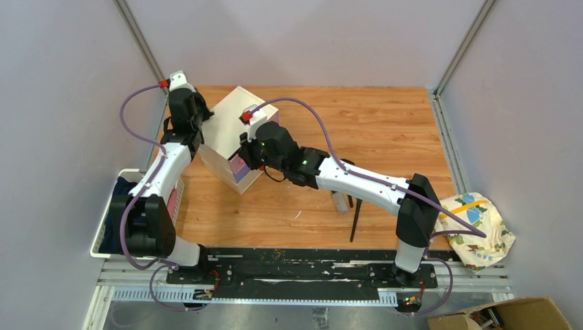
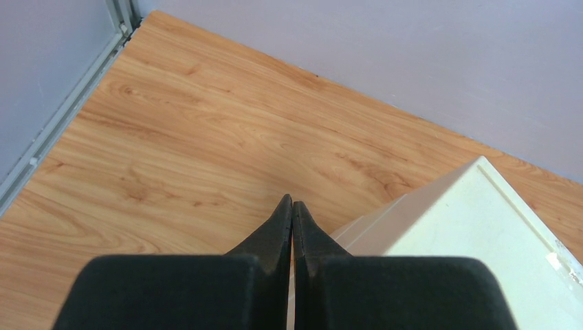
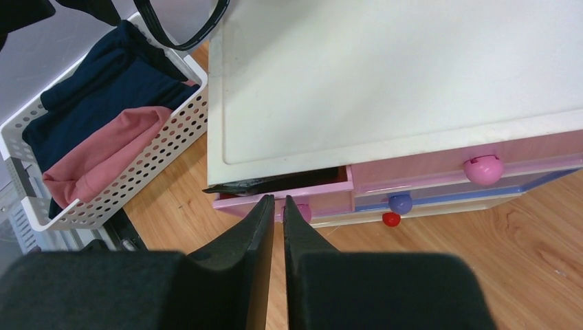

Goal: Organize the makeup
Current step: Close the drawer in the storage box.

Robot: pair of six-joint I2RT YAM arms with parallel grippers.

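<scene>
Of the makeup, the black brush [image 1: 355, 221] and small bottle [image 1: 339, 202] lie lower centre of the top view. They look light, stiff and likely to roll, so pinch the brush mid-handle. Your right gripper [image 3: 278, 206] is barely parted and empty (the left gripper [image 2: 292, 210] is closed, empty too).

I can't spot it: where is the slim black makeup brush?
In the top view, the slim black brush lies on the wooden table's near right, beside a small pale bottle.
</scene>
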